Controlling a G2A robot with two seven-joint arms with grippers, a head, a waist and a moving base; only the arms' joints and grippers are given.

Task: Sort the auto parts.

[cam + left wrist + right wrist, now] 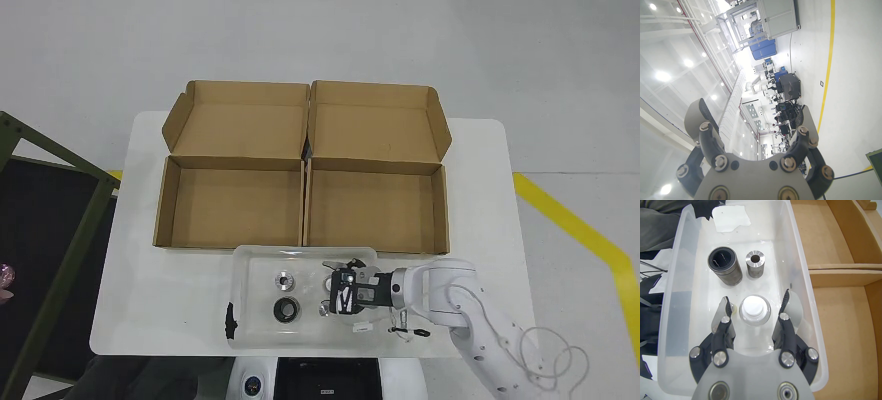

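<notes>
Right gripper is above the clear bin, jaws spread wide, holding nothing. Centred between its fingers and touching neither is a round clear part with a white cap. A small pale part sits just inside one finger; can't tell if they touch. Beyond the fingertips, upright and side by side, are a big dark linear bearing and a smaller steel bushing. Left gripper is also spread and empty, pointed away from the table into the room. Past the bin wall lie the first cardboard box and the second cardboard box, lids open, nothing inside either. Progress looks like zero: all four visible parts are in the bin, none sorted. The capped part looks like the first pick, with the jaws lined up but not closed.
</notes>
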